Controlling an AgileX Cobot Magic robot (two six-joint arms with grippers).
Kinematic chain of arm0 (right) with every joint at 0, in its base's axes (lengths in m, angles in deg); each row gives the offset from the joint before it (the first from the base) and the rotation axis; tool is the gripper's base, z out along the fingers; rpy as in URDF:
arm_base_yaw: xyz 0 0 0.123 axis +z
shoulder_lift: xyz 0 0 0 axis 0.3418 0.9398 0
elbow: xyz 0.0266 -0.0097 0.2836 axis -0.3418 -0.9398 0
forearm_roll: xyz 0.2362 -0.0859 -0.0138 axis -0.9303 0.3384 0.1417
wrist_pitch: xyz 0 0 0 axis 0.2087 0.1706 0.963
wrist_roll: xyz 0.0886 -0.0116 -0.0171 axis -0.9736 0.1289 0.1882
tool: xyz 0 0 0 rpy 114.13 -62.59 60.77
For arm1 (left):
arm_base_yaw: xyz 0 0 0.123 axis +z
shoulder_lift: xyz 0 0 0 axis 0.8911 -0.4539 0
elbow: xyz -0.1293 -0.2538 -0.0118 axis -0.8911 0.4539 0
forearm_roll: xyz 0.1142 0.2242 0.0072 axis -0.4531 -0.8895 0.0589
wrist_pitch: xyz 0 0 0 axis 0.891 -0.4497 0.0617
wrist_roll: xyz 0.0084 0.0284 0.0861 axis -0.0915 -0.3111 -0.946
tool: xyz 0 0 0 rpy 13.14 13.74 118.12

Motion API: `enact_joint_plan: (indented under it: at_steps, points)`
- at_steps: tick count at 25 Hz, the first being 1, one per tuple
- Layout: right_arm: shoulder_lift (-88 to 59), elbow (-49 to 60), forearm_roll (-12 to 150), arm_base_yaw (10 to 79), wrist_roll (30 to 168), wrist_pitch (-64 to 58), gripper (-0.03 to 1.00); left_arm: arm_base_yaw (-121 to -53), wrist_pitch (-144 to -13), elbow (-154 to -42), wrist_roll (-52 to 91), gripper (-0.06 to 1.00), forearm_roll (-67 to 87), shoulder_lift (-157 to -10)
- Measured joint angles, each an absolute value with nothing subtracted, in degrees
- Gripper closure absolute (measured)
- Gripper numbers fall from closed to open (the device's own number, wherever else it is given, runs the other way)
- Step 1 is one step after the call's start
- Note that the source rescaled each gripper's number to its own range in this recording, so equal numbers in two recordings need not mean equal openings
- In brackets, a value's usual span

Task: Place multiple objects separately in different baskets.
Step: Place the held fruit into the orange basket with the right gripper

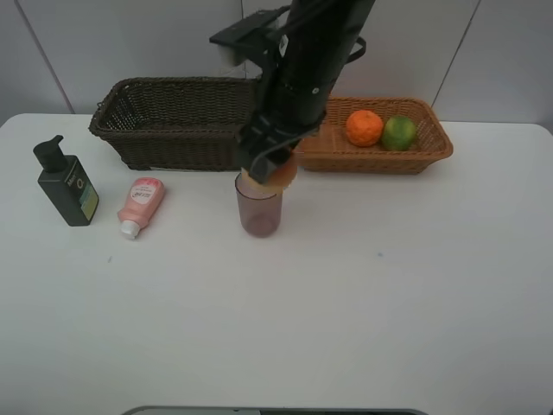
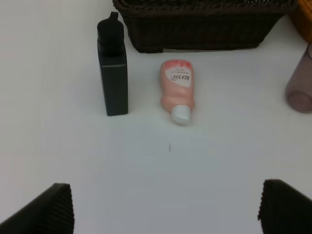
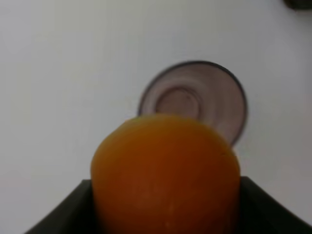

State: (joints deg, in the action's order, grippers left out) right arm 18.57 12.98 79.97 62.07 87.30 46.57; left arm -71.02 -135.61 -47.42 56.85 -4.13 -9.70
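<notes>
The right arm (image 1: 315, 52) was a thick column of rounded segments, matte black all over. A flat black bracket (image 1: 246, 35) jutted from one side of it and carried a small pale grey block at its end. A thin dark cable (image 1: 357, 47) looped out on the other side. The right gripper (image 1: 270, 169) was black and blocky, and in its own wrist view the jaws showed only as smooth, dark grey slanted edges. The left gripper (image 2: 168, 204) had black jaws, and its pads (image 2: 48, 212) bore fine ribbing across their faces.
</notes>
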Motion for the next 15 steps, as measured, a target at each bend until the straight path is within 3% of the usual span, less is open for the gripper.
enact_joint_plan:
  at_steps: [7, 15]
  points:
    - [15.9, 13.0, 83.0, 53.0, 70.7, 47.6, 0.97, -71.0, -135.6, -47.4, 56.9, -0.04, -4.1, -9.7]
    - [16.8, 13.0, 87.7, 44.8, 61.1, 43.1, 0.97, -71.0, -135.6, -47.4, 56.9, -0.04, -4.1, -9.7]
